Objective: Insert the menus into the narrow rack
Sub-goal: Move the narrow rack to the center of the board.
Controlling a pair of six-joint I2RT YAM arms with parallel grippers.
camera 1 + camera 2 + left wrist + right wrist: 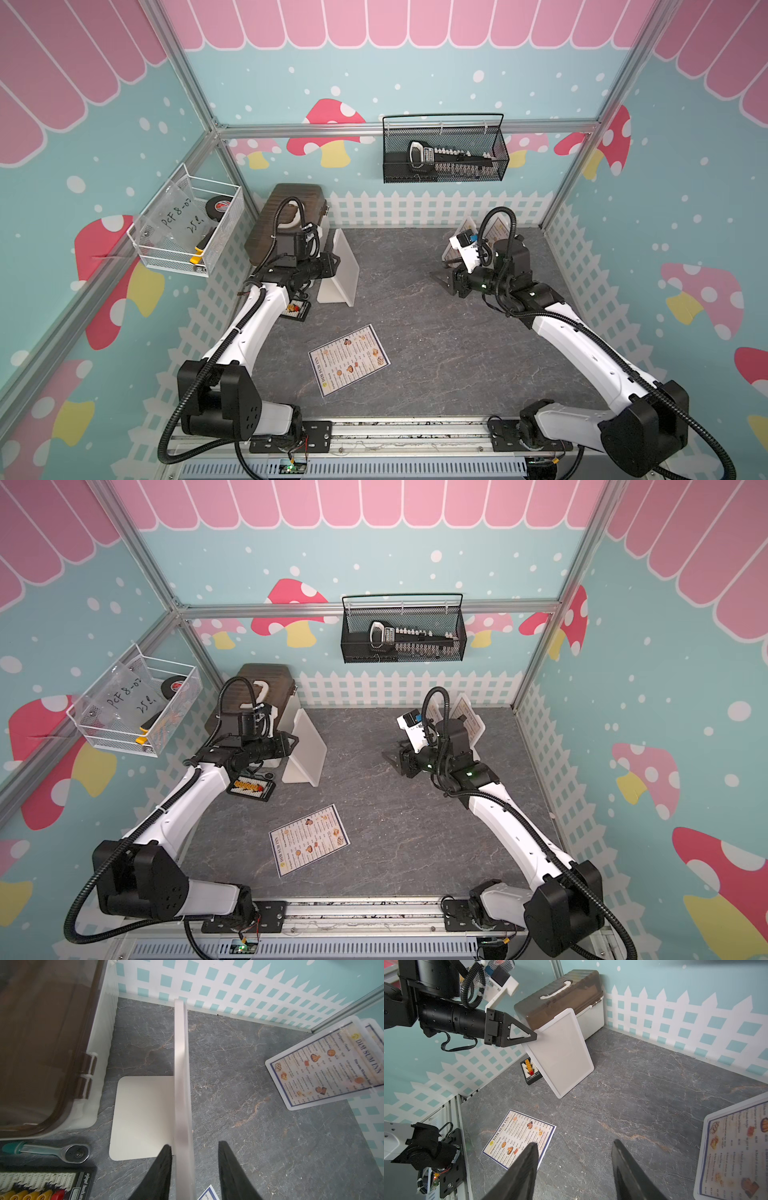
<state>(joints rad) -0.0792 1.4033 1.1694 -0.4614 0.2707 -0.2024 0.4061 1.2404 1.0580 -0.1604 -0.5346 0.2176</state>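
The left gripper (pixel 337 262) is at the top edge of a leaning white board (pixel 343 286), by a brown box (pixel 259 232), in both top views; one menu (pixel 348 360) lies flat on the table (pixel 436 353). Left wrist view: jaws half apart around the board, one finger (pixel 163 1167) touching. Right wrist view: right gripper (pixel 575 1142) wide, empty; another menu (pixel 735 1153) stands near.

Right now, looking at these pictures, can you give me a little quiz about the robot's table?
1. True or false: one menu lies flat on the table.
2. Fill in: the toolbox has a ____ lid.
3. The left fingers stand either side of which thing's edge?
A) the flat menu
B) the toolbox
C) the leaning white board

Key: 1 true; 2 brown; 3 C.
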